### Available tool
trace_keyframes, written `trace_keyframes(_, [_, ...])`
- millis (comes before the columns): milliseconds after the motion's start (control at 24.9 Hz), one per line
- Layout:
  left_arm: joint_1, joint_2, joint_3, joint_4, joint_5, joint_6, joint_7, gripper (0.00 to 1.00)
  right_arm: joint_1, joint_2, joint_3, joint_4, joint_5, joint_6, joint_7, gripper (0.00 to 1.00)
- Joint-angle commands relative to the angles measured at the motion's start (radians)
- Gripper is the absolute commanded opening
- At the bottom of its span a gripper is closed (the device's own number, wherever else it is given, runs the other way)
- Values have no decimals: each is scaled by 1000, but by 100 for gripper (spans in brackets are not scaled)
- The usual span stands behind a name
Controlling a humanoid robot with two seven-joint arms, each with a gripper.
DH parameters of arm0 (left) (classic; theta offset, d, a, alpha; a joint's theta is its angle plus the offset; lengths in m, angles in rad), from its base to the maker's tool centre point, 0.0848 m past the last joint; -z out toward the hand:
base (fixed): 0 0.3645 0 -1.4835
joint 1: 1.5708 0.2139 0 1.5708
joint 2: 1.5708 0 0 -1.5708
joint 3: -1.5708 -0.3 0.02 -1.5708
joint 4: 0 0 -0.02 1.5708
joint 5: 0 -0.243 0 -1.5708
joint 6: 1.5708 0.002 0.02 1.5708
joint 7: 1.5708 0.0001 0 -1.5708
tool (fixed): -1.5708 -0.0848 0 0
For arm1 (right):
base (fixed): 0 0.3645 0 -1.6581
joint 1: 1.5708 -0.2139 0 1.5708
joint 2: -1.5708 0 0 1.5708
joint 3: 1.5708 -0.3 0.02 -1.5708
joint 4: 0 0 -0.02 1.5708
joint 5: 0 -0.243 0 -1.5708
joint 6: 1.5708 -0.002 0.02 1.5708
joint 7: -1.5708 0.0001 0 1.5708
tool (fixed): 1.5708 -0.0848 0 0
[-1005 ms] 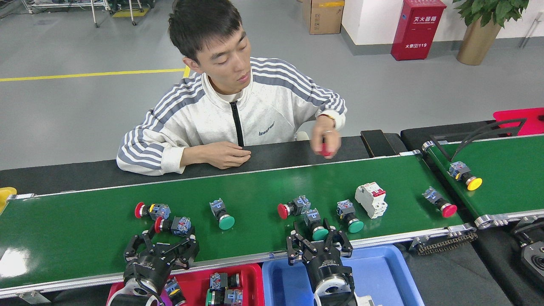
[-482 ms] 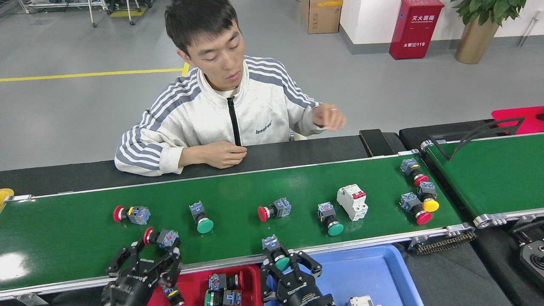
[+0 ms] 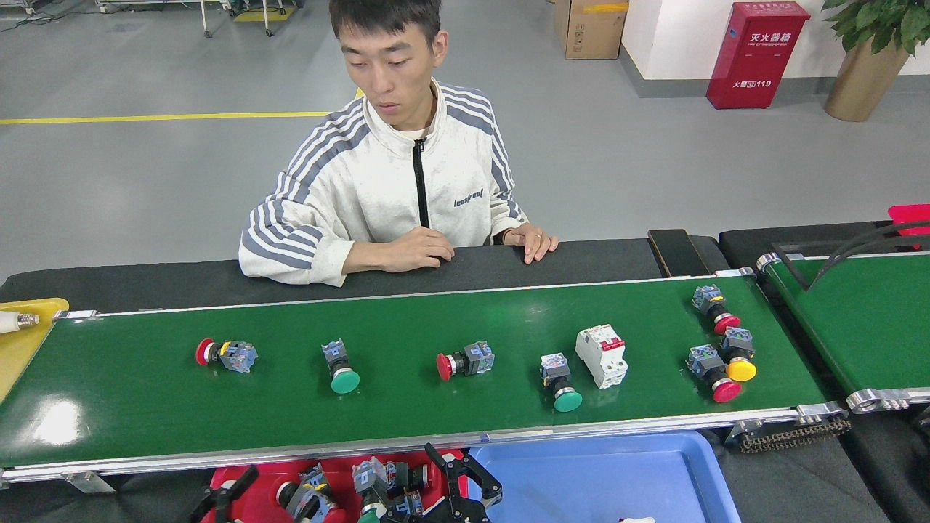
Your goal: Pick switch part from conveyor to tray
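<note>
Down at the bottom edge, both grippers hang low over the red tray [image 3: 218, 479], just in front of the conveyor [image 3: 407, 428]. Only the dark finger tips of the left gripper [image 3: 221, 497] show at the tray's left end, and whether its jaws are spread or pressed together cannot be told. The right gripper [image 3: 461, 483] sits at the tray's right end with its two black fingers [image 3: 485, 485] spread apart, and nothing between them. Just left of it in the tray lies a green-capped switch part [image 3: 370, 508] among several other switch parts, too crowded to count.

On the conveyor lie eight parts: four red-capped switches [image 3: 207, 351], two green-capped switches [image 3: 344, 380], one yellow-capped switch [image 3: 740, 369] and one white circuit breaker [image 3: 601, 356]. The breaker stands right of the belt's middle, and three switches cluster near its right end.

A blue tray [image 3: 581, 472] sits beside the red one. Beyond the conveyor a person [image 3: 399, 174] rests both hands on the black ledge.
</note>
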Motion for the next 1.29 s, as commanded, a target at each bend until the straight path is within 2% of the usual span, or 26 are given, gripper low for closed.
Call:
trace_keyframes(0, [-6,0,57,-13,39,95,11,100,63,-3,-85,-61,-3,81,-20,100])
trace_keyframes(80, [-3,7,103,-13,57,153,15,100,129,-15,-143,-75,-3,124,-83,100])
trace_keyframes(161, [-2,14,141,-13,57,166,17,100,187,-48,-207,-75,-3,172,-145,100])
trace_keyframes(281, [-5,22,134,-13,59,167,15,100,195,-46,-232,-63,-3,218,-145,100])
trace_keyframes(402, [-37,19,91,-13,45,179,12,100,114,-32,-221,-29,-1,218,-130,100])
trace_keyframes(522, [-123,22,11,-10,-26,235,5,100,35,23,-160,44,3,213,-60,100])
trace_keyframes(643, [-203,20,-66,-10,-76,248,3,100,-63,98,-149,135,3,219,-23,100])
trace_keyframes(683, [-230,20,-87,-1,-96,265,1,100,-93,106,-148,166,3,216,-15,100])
trace_keyframes(884, [-295,16,-113,96,-137,304,-23,100,-204,117,-123,288,-7,207,37,100])
trace_keyframes(1005, [-318,22,-115,172,-139,348,-26,100,-208,117,-85,298,-10,207,46,100])
trace_keyframes(1165, [-381,27,-115,277,-141,391,-28,100,-219,117,-71,311,-89,209,80,100])
trace_keyframes(1246, [-416,31,-115,324,-141,425,-26,100,-248,118,-63,347,-110,207,82,95])
